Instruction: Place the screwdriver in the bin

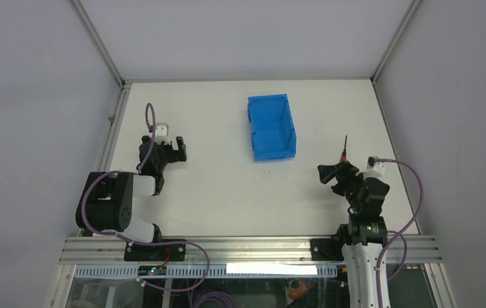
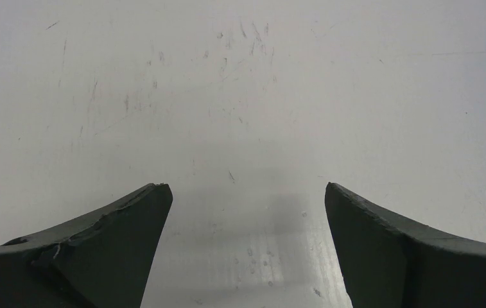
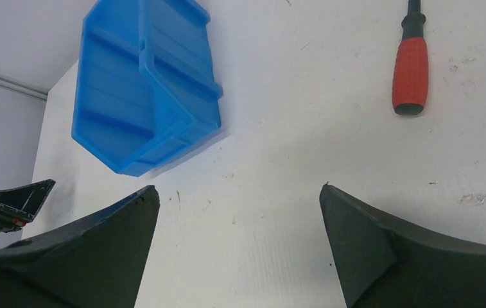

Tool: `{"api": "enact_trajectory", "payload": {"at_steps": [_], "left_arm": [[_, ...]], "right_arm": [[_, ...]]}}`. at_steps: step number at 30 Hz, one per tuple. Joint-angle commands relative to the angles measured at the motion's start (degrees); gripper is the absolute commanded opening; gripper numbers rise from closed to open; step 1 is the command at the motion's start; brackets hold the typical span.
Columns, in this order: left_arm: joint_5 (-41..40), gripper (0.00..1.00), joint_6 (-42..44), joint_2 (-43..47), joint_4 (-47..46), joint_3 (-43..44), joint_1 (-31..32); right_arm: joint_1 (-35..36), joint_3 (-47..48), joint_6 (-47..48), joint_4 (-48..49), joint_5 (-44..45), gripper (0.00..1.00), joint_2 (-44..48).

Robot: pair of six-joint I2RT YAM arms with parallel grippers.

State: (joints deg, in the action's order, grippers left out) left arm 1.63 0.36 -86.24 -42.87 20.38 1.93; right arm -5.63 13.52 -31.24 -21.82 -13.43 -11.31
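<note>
The screwdriver (image 1: 343, 151) lies flat on the white table at the right, its red handle toward me and its thin black shaft pointing away. In the right wrist view its handle (image 3: 411, 74) lies at the upper right, ahead and to the right of the jaws. The blue bin (image 1: 272, 126) stands empty at the centre back; it also shows in the right wrist view (image 3: 147, 83) at the upper left. My right gripper (image 1: 334, 169) (image 3: 237, 199) is open and empty, just short of the handle. My left gripper (image 1: 182, 149) (image 2: 246, 192) is open and empty over bare table at the left.
White table (image 1: 227, 192) with grey walls and metal frame rails on three sides. An aluminium rail (image 1: 246, 247) runs along the near edge by the arm bases. Purple cables loop from both wrists.
</note>
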Motion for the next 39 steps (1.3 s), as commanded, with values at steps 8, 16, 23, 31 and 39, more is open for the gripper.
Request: {"api": "enact_trajectory", "payload": {"at_steps": [8,16,23,31,39], "left_arm": [[0.9,0.99,-0.9,0.0,-3.7,1.3,0.6],[0.8,0.99,-0.9,-0.1,-3.7,1.3,0.6],[0.9,0.99,-0.9,-0.1,-3.7,1.3,0.6],[0.9,0.99,-0.9,-0.1,-3.8,1.3,0.6],[0.9,0.99,-0.9,-0.1,-3.7,1.3,0.6]], "right_arm": [[0.0,9.3,4.2,0.6,0.5,0.99,-3.1],[0.0,40.7,16.3,-21.0,16.8,0.99,-35.2],[-1.2,65.4,21.9,-41.3,19.6,0.99,-70.2],[-6.5,66.7,22.6,-34.7,10.1,0.86,-93.6],[-6.5,66.6,23.7,-30.8,11.0,0.59,-103.4]]}}
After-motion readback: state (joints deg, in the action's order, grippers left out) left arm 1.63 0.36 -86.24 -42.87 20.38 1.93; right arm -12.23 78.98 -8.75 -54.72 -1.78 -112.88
